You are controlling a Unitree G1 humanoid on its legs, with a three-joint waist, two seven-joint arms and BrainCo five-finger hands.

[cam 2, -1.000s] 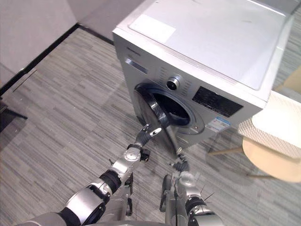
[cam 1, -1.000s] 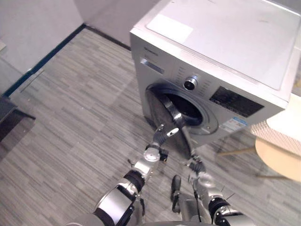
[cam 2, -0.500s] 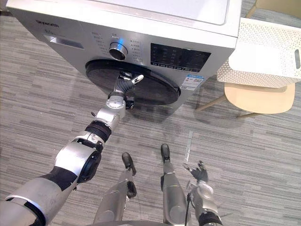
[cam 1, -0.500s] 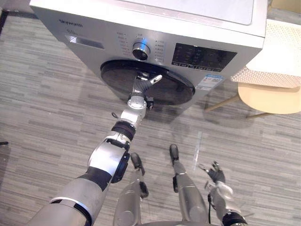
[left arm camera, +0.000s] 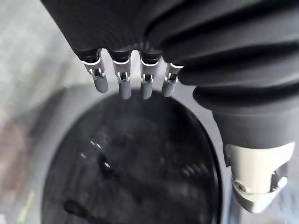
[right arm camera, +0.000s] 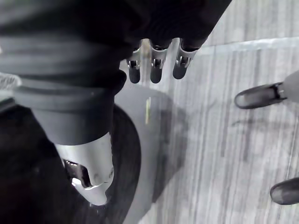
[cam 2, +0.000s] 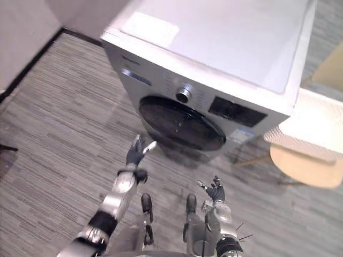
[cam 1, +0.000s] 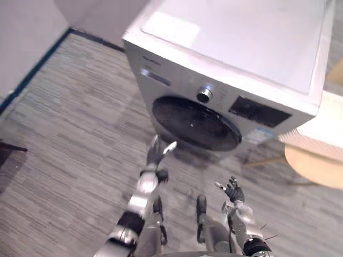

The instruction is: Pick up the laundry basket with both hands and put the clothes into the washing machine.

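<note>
Washer (cam 1: 241, 48): stands at an angle before the robot on the grey floor (cam 1: 69, 123), with the knob (cam 1: 203, 95) just above the door.
Door (cam 1: 195, 123): round and dark, lying flush with the front. The drum is closed off, so nothing can go in with it like this.
Left hand (cam 1: 156, 152): raised in front of the door's lower left edge, empty, with the thumb held apart. The left wrist view looks along its straight fingers (left arm camera: 124, 84) onto the dark glass. They are near it, but I cannot tell whether they touch. The flat, extended pose suits working the door, not grasping anything.
Right hand (cam 1: 233, 191): low on the robot's right and well apart from the door, fingers loose and spread, holding nothing. It looks idle, probably kept clear of the left arm.
Basket (cam 1: 324, 128): white, on a wooden stool (cam 1: 316, 168) just beside the washer's right side, well apart from both hands. It sits raised and close to the drum, likely to keep the carry short.
Clothes: not visible; what the basket holds cannot be seen.
Stage: neither hand is on the basket and the door is closed. From this alone I cannot tell whether loading is over or not yet begun.
Risk: if loading is yet to come, the door must open first. Both hands must then get to the basket, which lies far to the right.
</note>
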